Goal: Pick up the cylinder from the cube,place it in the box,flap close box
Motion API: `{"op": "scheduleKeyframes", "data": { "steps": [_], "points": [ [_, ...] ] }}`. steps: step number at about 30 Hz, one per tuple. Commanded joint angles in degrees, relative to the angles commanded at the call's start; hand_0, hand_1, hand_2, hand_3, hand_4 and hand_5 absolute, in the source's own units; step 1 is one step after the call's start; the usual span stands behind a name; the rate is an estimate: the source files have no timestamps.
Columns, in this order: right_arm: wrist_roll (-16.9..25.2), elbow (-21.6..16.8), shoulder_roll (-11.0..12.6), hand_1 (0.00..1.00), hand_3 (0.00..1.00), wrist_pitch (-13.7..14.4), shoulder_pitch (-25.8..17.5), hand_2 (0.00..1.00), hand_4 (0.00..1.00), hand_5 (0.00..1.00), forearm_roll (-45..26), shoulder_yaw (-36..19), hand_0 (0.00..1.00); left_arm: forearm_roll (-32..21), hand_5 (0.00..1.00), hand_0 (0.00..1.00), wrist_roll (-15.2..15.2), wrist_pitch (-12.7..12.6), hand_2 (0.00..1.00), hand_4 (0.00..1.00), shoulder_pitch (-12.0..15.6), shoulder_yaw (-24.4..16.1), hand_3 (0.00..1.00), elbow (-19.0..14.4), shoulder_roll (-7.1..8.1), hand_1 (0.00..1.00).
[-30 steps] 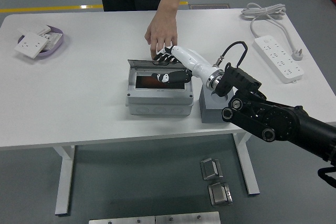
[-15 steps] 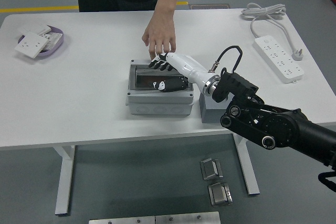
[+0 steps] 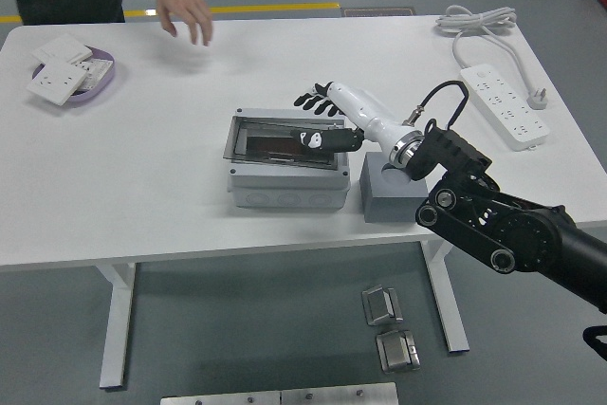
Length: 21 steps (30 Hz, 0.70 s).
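Over the far right corner of the grey plastic box (image 3: 285,163) on the white desk (image 3: 142,187), the robot's right hand (image 3: 327,116) hangs with its black fingers (image 3: 311,100) spread wide, holding nothing. Its thumb lies across the box's transparent flap lid (image 3: 280,142), which sits down over the box. A dark shape shows beneath the lid; whether it is the cylinder cannot be told. Just right of the box stands the grey cube (image 3: 389,192). At the far left edge, a person's hand (image 3: 185,9) hangs open above the desk.

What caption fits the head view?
Right hand open over the grey box beside the cube, lid down; a person's hand hangs at the far edge.
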State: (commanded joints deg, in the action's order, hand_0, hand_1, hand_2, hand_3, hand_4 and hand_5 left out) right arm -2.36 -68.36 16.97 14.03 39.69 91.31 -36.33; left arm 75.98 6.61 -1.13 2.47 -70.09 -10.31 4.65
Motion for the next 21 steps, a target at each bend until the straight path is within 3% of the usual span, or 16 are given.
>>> {"op": "scheduleKeyframes", "data": {
  "steps": [4, 9, 16, 21],
  "points": [
    [1.16, -2.72, 0.52, 0.632, 0.717, 0.85, -4.78, 0.678, 0.761, 0.398, 1.75, -7.58, 0.590, -0.25, 0.299, 0.593, -0.04, -0.17, 0.568, 0.657, 0.31, -0.03, 0.603, 0.00, -0.24, 0.620],
    [5.90, -5.84, -0.14, 0.631, 0.718, 2.40, -11.67, 0.675, 0.760, 0.401, -1.91, -18.36, 0.587, -0.60, 0.297, 0.592, -0.11, -0.59, 0.568, 0.657, 1.09, -0.16, 0.603, 0.00, -0.61, 0.618],
    [14.24, -5.94, -3.02, 0.630, 0.710, 2.58, -20.68, 0.674, 0.760, 0.396, -11.66, -31.48, 0.585, -0.79, 0.298, 0.593, -0.21, -0.94, 0.568, 0.657, 1.65, -0.10, 0.603, 0.00, -1.28, 0.618],
    [17.41, -4.56, -4.44, 0.640, 0.705, 1.52, -24.85, 0.674, 0.761, 0.396, -17.75, -38.59, 0.617, -0.64, 0.298, 0.592, -0.25, -1.04, 0.568, 0.657, 1.65, -0.08, 0.603, 0.00, -1.34, 0.618]
  ]
}}
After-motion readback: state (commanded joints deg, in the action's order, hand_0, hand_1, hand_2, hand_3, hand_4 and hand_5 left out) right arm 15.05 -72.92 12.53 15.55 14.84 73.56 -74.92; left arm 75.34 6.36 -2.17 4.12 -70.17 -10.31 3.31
